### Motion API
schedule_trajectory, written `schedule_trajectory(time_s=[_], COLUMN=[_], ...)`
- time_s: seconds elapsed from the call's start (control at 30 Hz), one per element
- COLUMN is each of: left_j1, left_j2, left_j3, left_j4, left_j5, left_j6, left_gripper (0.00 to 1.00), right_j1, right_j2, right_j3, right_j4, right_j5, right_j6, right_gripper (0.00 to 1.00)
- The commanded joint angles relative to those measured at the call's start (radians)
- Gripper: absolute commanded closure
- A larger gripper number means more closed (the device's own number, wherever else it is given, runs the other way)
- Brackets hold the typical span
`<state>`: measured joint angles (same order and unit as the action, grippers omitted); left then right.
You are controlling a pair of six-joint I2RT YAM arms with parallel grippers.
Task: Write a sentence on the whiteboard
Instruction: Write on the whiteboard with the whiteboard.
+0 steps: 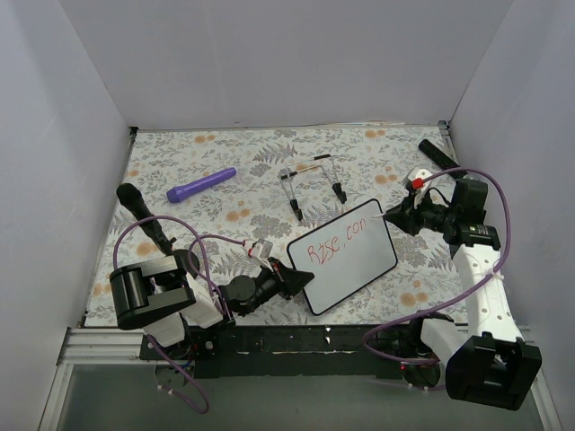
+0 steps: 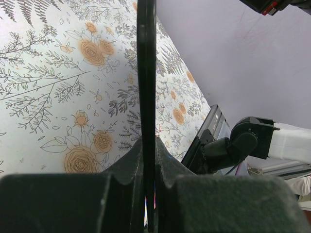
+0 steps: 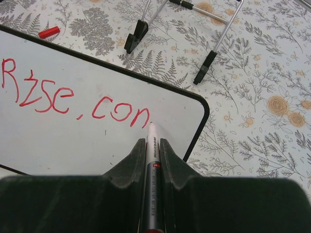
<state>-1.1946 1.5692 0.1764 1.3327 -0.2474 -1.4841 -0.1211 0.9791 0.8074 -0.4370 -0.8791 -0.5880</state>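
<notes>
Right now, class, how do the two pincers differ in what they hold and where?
The left pincer clamps the whiteboard by its edge; the right pincer clamps a marker pen. The left pincer sits at the whiteboard's near-left side; the right pincer at its far-right corner. Both are shut.

Even soft light; foreground perhaps blurred.

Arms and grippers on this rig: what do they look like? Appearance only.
The left arm and right arm have white shells and black cylindrical joints, each trailing a purple cable. The left gripper and right gripper are matte black, notched inside.
</notes>
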Motion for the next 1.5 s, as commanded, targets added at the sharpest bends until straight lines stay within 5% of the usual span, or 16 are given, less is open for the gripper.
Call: schedule_trajectory(time_s=[0.0, 0.67, 1.47], left_j1=[-0.008, -0.008, -0.008], left_j2=[0.000, -0.001, 0.025], left_j3=[-0.022, -0.009, 0.008], left_j4=[0.168, 0.158, 0.164], left_j5=[0.014, 0.022, 0.050], left_j6=[0.044, 0.045, 0.047], left_gripper=[1.00, 1.00, 1.00], right_j1=[-0.041, -0.094, -0.003], right_j2=[0.012, 0.061, 0.145], right_j3=[0.019, -0.011, -0.030], right_j4=[0.027, 0.057, 0.162], right_j5=[-0.070, -0.121, -0.058], right_j6=[-0.027, -0.036, 0.034], right_gripper=[0.99, 0.99, 0.99])
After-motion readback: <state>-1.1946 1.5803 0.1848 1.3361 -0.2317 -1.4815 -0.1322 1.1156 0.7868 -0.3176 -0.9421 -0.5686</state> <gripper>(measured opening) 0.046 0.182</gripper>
